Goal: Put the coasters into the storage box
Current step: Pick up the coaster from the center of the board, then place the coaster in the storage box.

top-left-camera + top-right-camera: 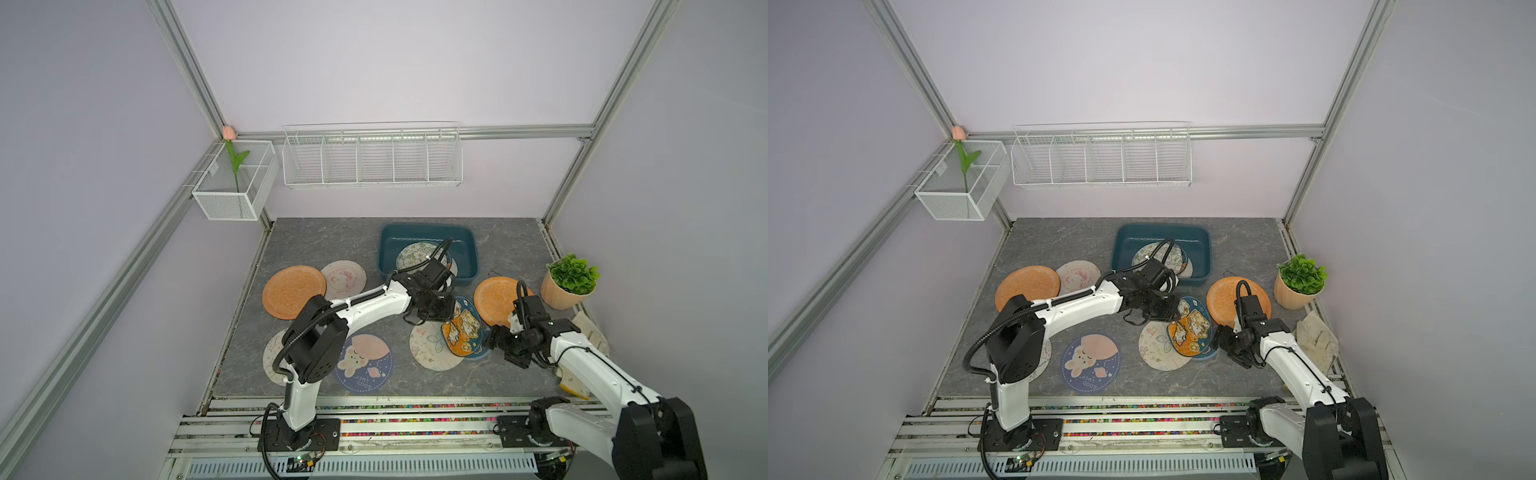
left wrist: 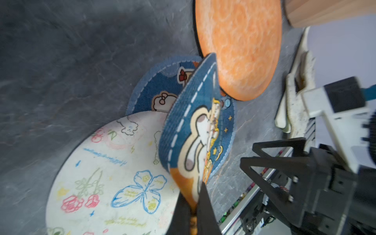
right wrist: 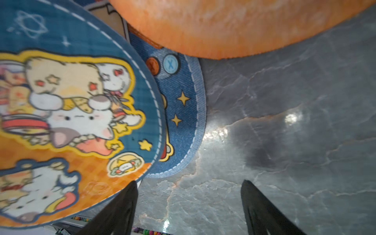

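left jaws are clamping the rim of the cartoon-cat coaster (image 2: 193,132), holding it tipped up on edge over the denim-blue coaster (image 3: 183,114) and the white butterfly coaster (image 2: 114,173). right jaws are standing wide open with nothing in them, hovering over bare table (image 3: 284,122) just beside that raised mat. the storage box (image 1: 428,227) is sitting at the back of the table with floral coasters (image 1: 415,253) inside; the rest are lying out on the table. risks i'm seeing: i'm pinching only a thin strip at the edge, so the bendy mat could be peeling out once i'm swinging it. its low edge looks close to the denim one and could be dragging it along, and the orange coaster (image 1: 494,299) overlapping that could be shifting too. going in low could be clipping the box's near wall. right jaws sitting this near could be snagging the mat.
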